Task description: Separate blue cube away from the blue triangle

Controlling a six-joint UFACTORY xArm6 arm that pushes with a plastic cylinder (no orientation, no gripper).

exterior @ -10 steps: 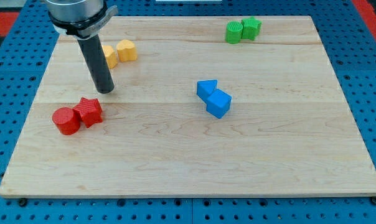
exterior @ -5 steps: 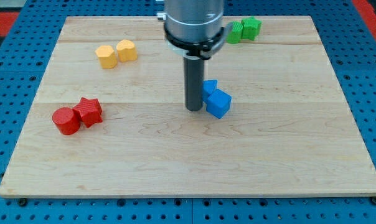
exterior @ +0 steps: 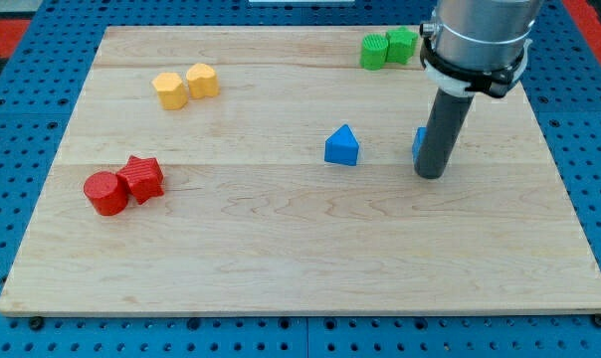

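The blue triangle (exterior: 341, 145) lies alone near the middle of the wooden board (exterior: 300, 239). The blue cube (exterior: 419, 143) is well to its right, mostly hidden behind my rod; only a thin blue sliver shows at the rod's left edge. My tip (exterior: 431, 174) rests on the board right of the triangle, touching or just in front of the cube.
A red cylinder (exterior: 104, 193) and a red star (exterior: 141, 178) sit together at the left. Two yellow blocks (exterior: 185, 85) lie at the upper left. Two green blocks (exterior: 387, 47) lie at the top, just left of the arm.
My rod swept from the left side to the right, past the blue pair. The blue cube was pushed right, away from the triangle, which turned and shifted slightly.
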